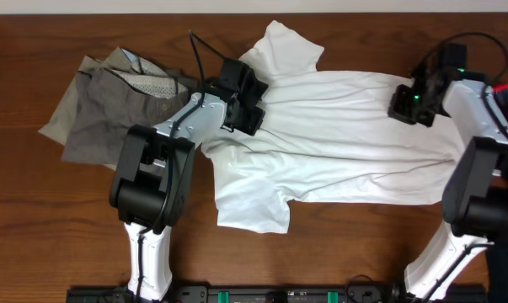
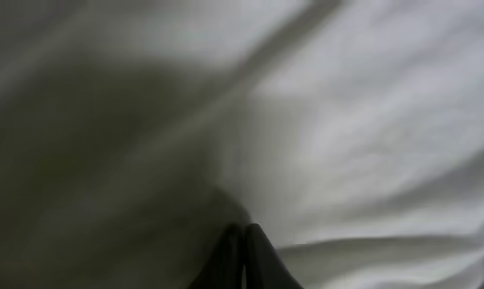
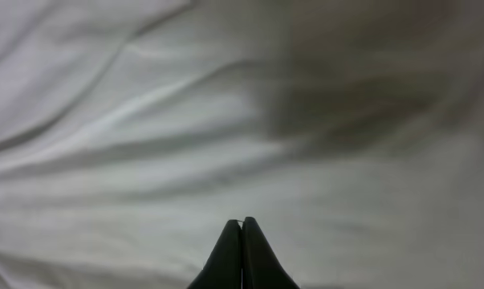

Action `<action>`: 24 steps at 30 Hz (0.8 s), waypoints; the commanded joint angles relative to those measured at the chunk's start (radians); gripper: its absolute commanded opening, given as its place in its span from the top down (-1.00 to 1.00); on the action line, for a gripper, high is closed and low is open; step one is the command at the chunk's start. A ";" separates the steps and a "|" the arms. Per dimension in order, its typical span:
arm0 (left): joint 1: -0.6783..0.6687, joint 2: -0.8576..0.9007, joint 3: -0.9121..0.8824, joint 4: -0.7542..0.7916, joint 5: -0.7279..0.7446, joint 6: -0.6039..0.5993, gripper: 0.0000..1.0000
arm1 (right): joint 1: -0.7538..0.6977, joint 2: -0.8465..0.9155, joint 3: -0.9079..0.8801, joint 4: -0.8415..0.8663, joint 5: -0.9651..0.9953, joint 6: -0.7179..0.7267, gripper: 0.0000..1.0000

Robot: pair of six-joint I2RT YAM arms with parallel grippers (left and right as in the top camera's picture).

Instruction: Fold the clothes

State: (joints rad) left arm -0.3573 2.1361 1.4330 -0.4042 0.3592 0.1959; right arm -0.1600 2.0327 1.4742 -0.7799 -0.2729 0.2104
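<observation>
Found white T-shirt spread mid-table, long axis running left to right, sleeves at left. Noted left gripper closed at far-left shoulder, right gripper closed over right part. Could not confirm cloth pinched.

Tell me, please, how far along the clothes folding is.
Done: nothing folded; the large white cotton T-shirt lies spread out. In hand: left gripper and right gripper are shut, apparently empty, just above it. Left: folding it, then the crumpled grey-khaki trousers beside it.
</observation>
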 commanded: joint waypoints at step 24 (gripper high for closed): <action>0.134 0.090 0.183 0.182 -0.168 -0.033 0.78 | 0.026 0.217 -0.006 0.665 -0.354 0.161 0.65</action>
State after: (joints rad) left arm -0.2363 2.2307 1.5494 -0.1890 0.2157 0.1776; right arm -0.1013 2.2856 1.4822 -0.0933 -0.5529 0.4553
